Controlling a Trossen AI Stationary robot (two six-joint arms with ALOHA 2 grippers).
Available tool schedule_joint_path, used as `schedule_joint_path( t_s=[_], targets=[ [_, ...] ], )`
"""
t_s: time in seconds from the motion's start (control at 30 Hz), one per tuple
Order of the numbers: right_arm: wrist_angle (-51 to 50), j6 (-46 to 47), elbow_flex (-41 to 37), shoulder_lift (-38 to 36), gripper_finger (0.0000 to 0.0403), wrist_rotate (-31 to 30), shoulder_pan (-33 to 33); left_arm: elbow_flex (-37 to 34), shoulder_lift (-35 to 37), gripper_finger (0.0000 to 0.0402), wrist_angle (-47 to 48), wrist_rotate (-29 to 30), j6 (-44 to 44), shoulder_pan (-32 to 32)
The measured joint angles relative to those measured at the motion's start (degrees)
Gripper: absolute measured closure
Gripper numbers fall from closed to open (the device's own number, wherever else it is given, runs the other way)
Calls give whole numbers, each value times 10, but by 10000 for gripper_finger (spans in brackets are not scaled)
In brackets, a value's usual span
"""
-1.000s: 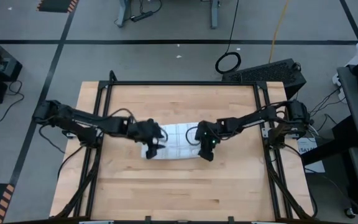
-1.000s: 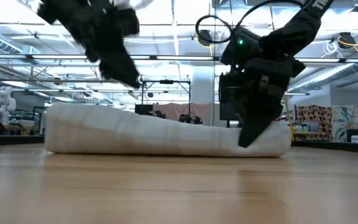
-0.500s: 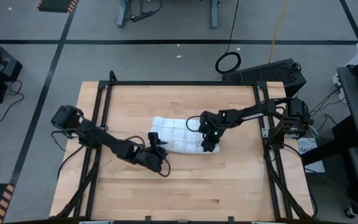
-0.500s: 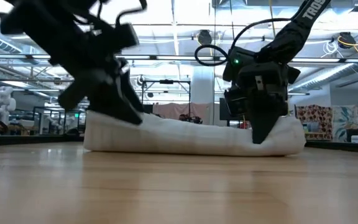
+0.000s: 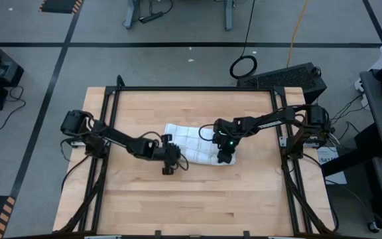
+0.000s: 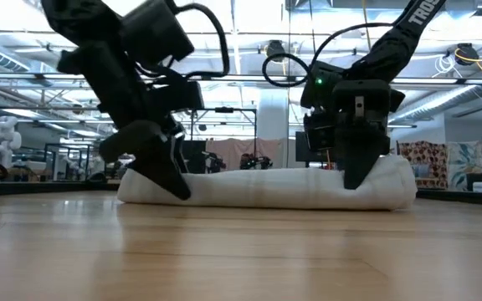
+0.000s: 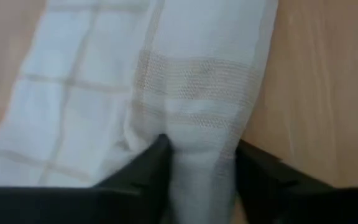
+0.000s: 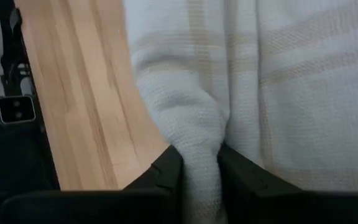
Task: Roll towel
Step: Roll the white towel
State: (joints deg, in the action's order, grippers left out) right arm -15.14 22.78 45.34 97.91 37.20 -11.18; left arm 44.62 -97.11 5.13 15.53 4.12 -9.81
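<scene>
Left gripper (image 7: 199, 163) fingers stand around a raised fold of the towel (image 7: 166, 93) — cloth is in the gap, but they're still partly open and closing, not yet clamped. On the other side, right gripper (image 8: 199, 163) fingers squeeze a thick ridge of cloth, closed tight on it.

From above, the left gripper (image 5: 170, 162) sits at the towel's (image 5: 194, 147) near-left corner, the right gripper (image 5: 225, 155) at its near-right end. Only the right one holds the edge nearest the front of the table (image 5: 191, 206); the left is still closing around it. The left arm reaches in from the table's left side, the right arm from the right.

Towel lies about mid-table, a bit right of centre, as a long low bundle running left-right. In the low view the towel (image 6: 266, 188) looks like a thick, rounded-edged strip flat on the wood, grippers planted at each end — left gripper (image 6: 167, 171), right gripper (image 6: 354, 171).

Progress, as a judgement: partway. The cloth is already gathered into a narrow band with a bulky near edge, so some folding or a first turn looks done. The grid-check top surface is still spread open on the far side in the high view, so it's not a finished cylinder. Left to do: carry the pinched edge over and onward across the remaining flat part, then let go. Number of turns so far — can't tell.
</scene>
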Motion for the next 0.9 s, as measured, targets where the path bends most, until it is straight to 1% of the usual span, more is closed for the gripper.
schedule_joint_path(
  t_s=[0.13,0.17,0.23,0.3,0.43,0.5,0.57,0.7,0.8,0.9],
  targets=[
    [-4,-29,0,-24,306,-12,1,1,1,356,8,-46,-1,18],
    [-9,-41,0,-35,295,-21,2,1,3,374,9,-52,-3,19],
    [-21,-71,0,-61,273,-44,9,1,4,378,10,-60,1,23],
    [-43,-106,0,-93,253,-91,27,1,4,368,11,-81,11,29],
    [-80,-163,0,-143,221,-247,92,0,17,369,14,-177,45,47],
    [-72,-163,0,-153,208,-301,131,-1,26,377,21,-219,67,60],
    [-46,-156,0,-153,196,-337,172,-2,32,378,24,-250,87,76],
    [-2,-155,0,-129,176,-417,243,-2,34,379,31,-322,91,106],
    [29,-162,0,-107,165,-476,274,-2,35,379,58,-360,91,129],
    [36,-158,0,-86,164,-530,281,-1,33,379,73,-389,90,149]
  ],
)
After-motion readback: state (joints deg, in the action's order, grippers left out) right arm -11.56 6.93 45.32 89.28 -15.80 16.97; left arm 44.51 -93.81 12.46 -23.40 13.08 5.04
